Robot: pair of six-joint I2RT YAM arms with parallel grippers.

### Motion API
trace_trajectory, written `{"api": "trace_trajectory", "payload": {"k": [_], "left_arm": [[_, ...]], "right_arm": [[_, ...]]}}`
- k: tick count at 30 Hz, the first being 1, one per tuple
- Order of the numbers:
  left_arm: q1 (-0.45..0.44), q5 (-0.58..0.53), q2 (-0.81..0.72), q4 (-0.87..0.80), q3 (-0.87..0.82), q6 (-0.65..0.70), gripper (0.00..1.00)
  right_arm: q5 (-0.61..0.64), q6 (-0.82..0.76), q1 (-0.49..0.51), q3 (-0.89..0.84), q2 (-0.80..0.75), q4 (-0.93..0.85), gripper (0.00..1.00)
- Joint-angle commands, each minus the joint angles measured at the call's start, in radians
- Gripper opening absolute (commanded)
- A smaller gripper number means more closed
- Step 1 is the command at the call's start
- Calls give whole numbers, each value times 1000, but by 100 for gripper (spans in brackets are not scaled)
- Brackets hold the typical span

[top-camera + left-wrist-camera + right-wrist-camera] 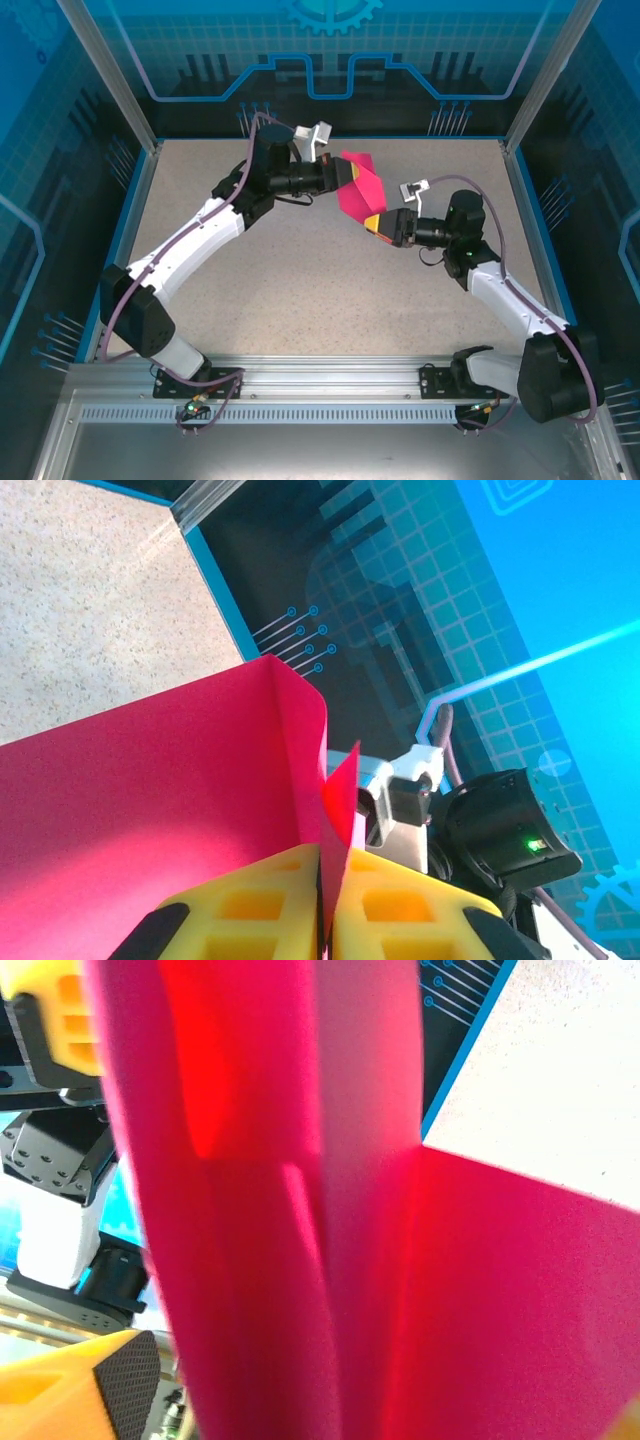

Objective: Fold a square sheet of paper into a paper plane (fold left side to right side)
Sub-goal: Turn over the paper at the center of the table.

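Pink paper (360, 190), bent over, is held above the counter (300, 290). Left hand (345, 172) pinches its upper-left edge (yellow fingers (250, 905) pressed together); right hand (375, 224)'s jaws gape around its lower-right corner.

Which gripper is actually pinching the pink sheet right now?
The left gripper: its yellow fingers are pressed together on the pink sheet. The right gripper's fingers stand wide apart around it.
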Motion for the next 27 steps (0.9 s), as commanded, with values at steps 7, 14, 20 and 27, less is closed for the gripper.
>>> {"api": "trace_trajectory", "payload": {"k": [7,14,20,27], "left_arm": [[-3,29,-37,52,-80,-23,13],[-1,10,-36,1,-98,20,20],[7,-106,-76,-134,-110,114,39],[12,-476,-229,-345,-183,229,55]], "right_arm": [[37,-28,10,36,-35,-76,53],[64,-102,10,40,-47,-190,29],[125,-276,13,89,-63,-439,17],[507,-676,106,276,-58,-975,13]]}}
